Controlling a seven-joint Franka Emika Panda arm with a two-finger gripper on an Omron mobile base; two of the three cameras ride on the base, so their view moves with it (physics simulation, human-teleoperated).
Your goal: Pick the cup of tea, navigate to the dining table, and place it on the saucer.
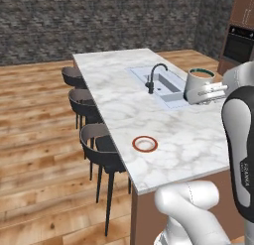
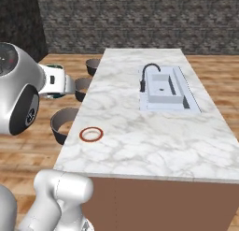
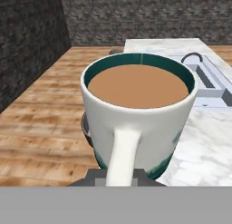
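Pick + drive look done: my gripper (image 1: 214, 91) is clamped narrow on the handle of the cup of tea (image 1: 199, 84), upright in air w/ tea level, at the dining table (image 1: 198, 140); left: lower it onto the saucer (image 1: 144, 144), release.

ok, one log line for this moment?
phase: carry | jaws: shut on cup of tea handle | saucer: bare, on dining table | cup: aloft, upright
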